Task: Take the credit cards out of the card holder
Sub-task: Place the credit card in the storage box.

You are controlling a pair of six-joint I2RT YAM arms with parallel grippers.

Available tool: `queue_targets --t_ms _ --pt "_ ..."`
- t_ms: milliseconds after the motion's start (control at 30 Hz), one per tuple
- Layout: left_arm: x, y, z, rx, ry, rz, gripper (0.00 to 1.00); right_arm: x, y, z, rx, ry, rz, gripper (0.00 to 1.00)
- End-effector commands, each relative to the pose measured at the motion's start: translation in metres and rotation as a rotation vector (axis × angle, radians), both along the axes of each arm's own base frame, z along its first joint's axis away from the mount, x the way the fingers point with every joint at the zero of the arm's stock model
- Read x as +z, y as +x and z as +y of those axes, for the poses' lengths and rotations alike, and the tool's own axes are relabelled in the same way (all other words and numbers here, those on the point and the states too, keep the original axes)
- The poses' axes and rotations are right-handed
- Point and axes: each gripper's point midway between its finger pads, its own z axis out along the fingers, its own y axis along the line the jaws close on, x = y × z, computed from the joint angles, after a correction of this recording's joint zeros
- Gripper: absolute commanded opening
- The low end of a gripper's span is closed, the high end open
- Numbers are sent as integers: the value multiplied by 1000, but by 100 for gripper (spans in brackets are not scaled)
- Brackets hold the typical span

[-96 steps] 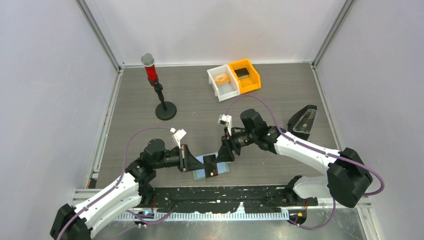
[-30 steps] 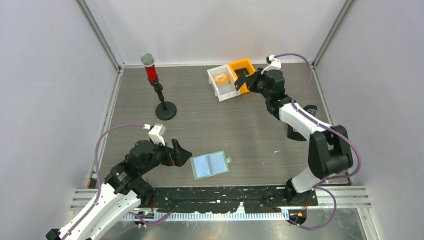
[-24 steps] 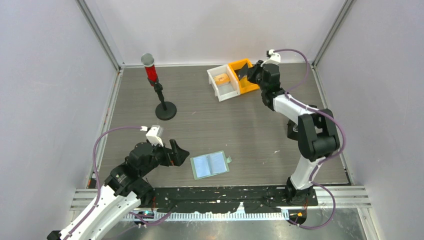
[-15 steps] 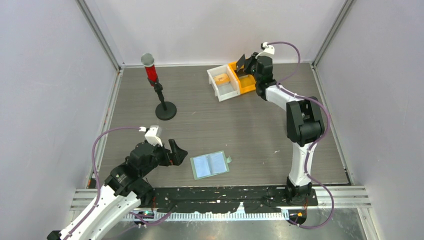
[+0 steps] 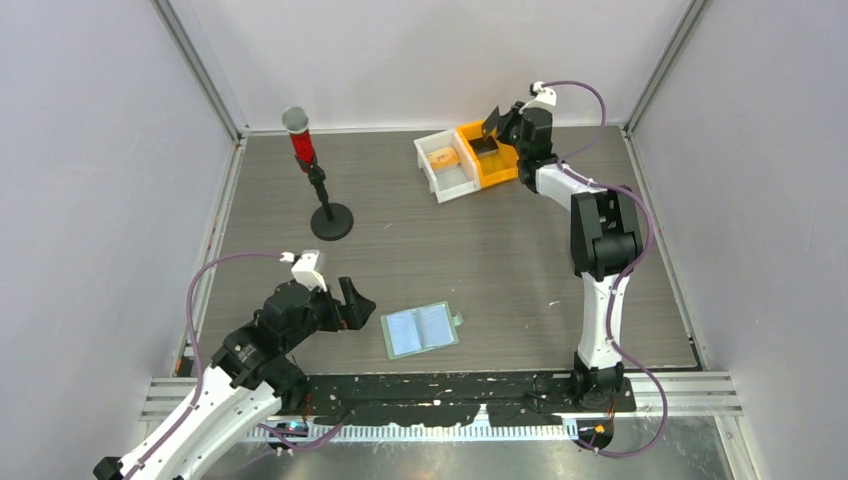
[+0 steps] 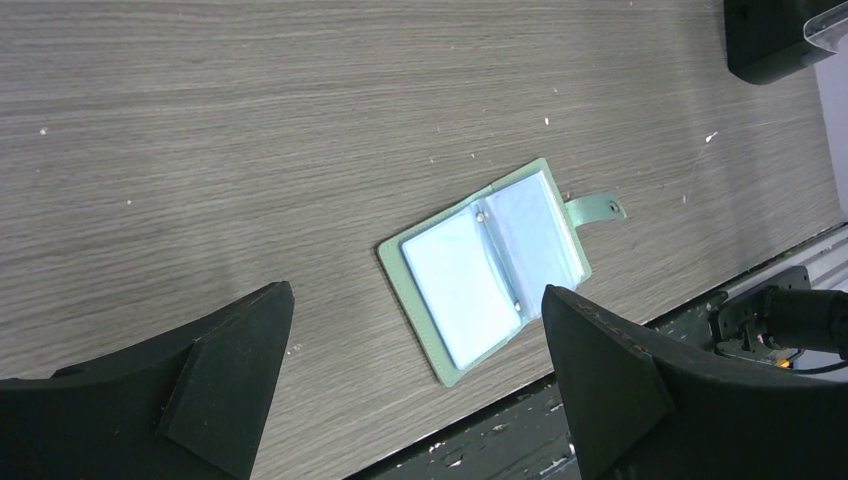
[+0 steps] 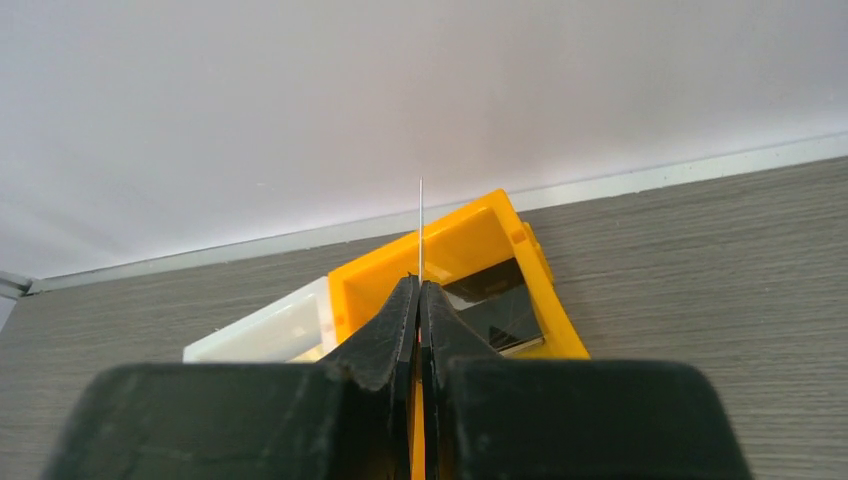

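Observation:
The pale-green card holder lies open and flat near the table's front edge, its tab to the right. In the left wrist view its left pocket shows only an empty light blue sleeve. My left gripper hovers just left of the card holder, jaws wide open and empty. At the back, my right gripper is shut on a thin card, seen edge-on and sticking up above the orange bin. The card looks dark from above.
The orange bin holds a black block. The white bin beside it holds a tan-orange flat thing. A red-topped stand is at the back left. A black object sits right of the holder.
My right arm has swung further to the back wall with the card, from beside the card holder to over the orange bin. The left gripper has opened and moved aside; the card holder has stayed put.

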Motion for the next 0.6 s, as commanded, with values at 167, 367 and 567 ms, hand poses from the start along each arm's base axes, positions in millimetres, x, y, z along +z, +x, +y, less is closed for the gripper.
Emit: queue_targets --t_ms 167,367,567 --pt "15 8 -14 12 -83 7 99 -8 14 13 115 63 5 5" --pt "16 11 -14 24 -91 4 99 -19 17 18 155 73 25 5" --pt "23 11 -17 20 -108 0 99 -31 15 21 163 123 53 5"
